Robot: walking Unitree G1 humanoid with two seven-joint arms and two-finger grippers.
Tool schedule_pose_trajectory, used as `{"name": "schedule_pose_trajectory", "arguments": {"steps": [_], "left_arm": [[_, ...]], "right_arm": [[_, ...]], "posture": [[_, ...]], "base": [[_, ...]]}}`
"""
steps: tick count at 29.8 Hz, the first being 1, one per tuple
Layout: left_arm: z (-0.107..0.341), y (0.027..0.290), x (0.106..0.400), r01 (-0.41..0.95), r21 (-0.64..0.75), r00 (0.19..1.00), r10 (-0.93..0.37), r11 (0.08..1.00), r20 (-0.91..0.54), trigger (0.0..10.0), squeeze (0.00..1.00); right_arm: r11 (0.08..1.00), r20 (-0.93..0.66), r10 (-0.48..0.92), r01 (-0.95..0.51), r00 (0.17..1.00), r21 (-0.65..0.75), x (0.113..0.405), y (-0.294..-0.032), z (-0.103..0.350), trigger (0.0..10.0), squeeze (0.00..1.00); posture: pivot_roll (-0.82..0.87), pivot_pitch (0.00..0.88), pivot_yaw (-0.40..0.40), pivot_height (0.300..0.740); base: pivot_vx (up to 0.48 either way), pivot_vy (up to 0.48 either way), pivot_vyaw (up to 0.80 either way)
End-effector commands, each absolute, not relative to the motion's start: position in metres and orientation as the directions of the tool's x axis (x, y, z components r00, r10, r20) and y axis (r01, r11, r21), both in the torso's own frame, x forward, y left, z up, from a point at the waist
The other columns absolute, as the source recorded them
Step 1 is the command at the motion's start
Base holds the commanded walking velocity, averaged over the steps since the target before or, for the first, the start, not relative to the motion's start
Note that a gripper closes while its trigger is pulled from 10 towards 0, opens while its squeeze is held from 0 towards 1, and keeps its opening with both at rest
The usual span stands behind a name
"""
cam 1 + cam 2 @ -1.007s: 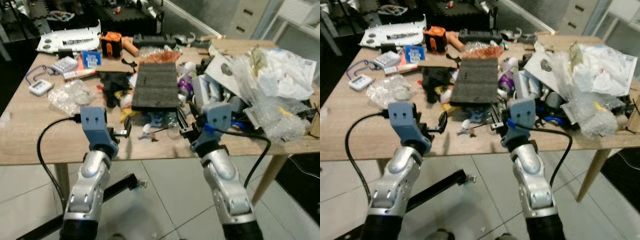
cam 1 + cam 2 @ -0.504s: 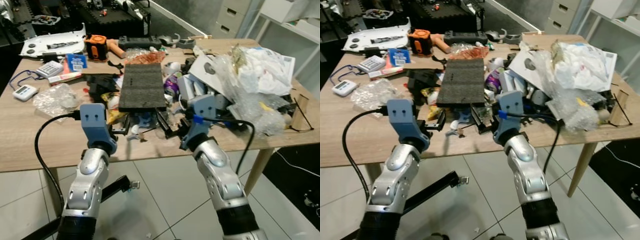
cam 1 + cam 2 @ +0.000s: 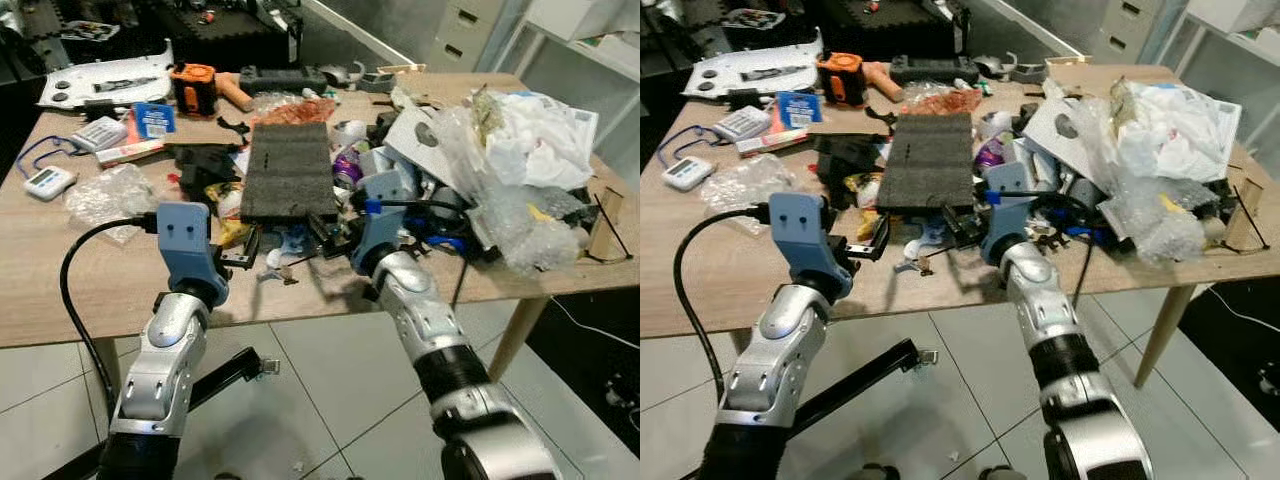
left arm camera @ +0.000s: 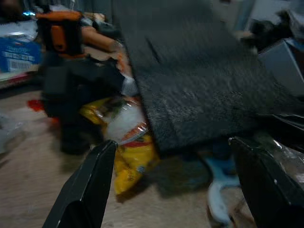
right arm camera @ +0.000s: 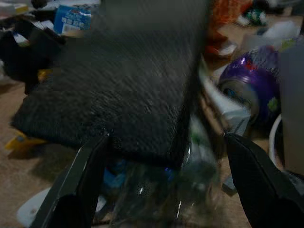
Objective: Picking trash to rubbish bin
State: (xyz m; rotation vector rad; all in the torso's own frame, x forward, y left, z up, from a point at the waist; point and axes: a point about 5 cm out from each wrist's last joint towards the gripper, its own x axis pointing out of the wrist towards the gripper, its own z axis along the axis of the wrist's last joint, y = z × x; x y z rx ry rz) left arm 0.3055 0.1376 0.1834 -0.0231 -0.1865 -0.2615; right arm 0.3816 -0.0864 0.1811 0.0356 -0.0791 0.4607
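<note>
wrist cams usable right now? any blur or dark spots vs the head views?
Left wrist view: motion-blurred, the foam slab and yellow wrapper smeared, fingers sharper. Right wrist view: dim and soft, the slab's far end fading to a grey blur, the purple can fuzzy. Left eye view: evenly lit, fairly sharp, the table clutter readable.

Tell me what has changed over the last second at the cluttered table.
The right gripper has reached forward over the table's front edge to the near end of the dark foam slab, fingers open. The left gripper has edged a little closer to the yellow wrapper, also open. Nothing has been grasped. The camera moved too; the foam slab, the clear plastic pile and the other clutter lie as before.
</note>
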Motion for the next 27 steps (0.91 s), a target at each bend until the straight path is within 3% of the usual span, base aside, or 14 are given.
{"name": "schedule_pose_trajectory", "arguments": {"steps": [1,10,21,22,23,24,25,27], "left_arm": [[0.181,0.136,0.301,0.296,0.029,0.940,-0.297,0.955,0.168,10.0,0.00],[0.183,0.122,0.282,0.551,0.155,0.813,-0.570,0.820,0.122,10.0,0.00],[0.179,0.113,0.280,0.594,0.180,0.785,-0.614,0.784,0.084,10.0,0.00],[0.178,0.113,0.280,0.593,0.183,0.786,-0.613,0.784,0.081,10.0,0.00],[0.178,0.114,0.280,0.591,0.184,0.788,-0.611,0.786,0.080,10.0,0.00],[0.178,0.114,0.281,0.590,0.185,0.788,-0.611,0.786,0.078,10.0,0.00],[0.178,0.115,0.281,0.587,0.187,0.791,-0.607,0.788,0.077,10.0,0.00],[0.178,0.115,0.281,0.584,0.188,0.792,-0.605,0.789,0.077,10.0,0.00]], "right_arm": [[0.892,-0.001,0.451,-0.451,0.892,0.034,0.380,-0.089,0.160,10.0,0.00],[0.885,-0.008,0.463,-0.461,0.887,0.055,0.385,-0.088,0.157,10.0,0.00],[0.876,0.052,0.477,-0.479,0.877,0.047,0.387,-0.089,0.163,10.0,0.00],[0.878,0.065,0.474,-0.477,0.878,0.046,0.387,-0.090,0.165,9.1,0.00],[0.880,0.075,0.469,-0.473,0.880,0.049,0.388,-0.090,0.166,5.8,0.00],[0.881,0.082,0.467,-0.471,0.881,0.050,0.388,-0.091,0.167,5.8,0.00],[0.882,0.095,0.462,-0.468,0.882,0.054,0.388,-0.091,0.168,0.0,0.00],[0.884,0.109,0.457,-0.464,0.883,0.058,0.389,-0.092,0.170,0.0,0.00]], "posture": [[0.05,0.204,-0.032,0.740],[0.06,0.208,-0.034,0.740],[0.06,0.211,-0.031,0.740],[0.06,0.211,-0.031,0.740],[0.06,0.211,-0.031,0.740],[0.06,0.211,-0.031,0.740],[0.06,0.211,-0.031,0.740],[0.06,0.211,-0.031,0.740]], "base": [[0.000,0.000,0.00],[0.000,0.000,0.00],[0.000,0.000,0.00],[0.000,0.000,0.00],[0.000,0.000,0.00],[0.000,0.000,0.00],[0.000,0.000,0.00],[0.000,0.000,0.00]]}}
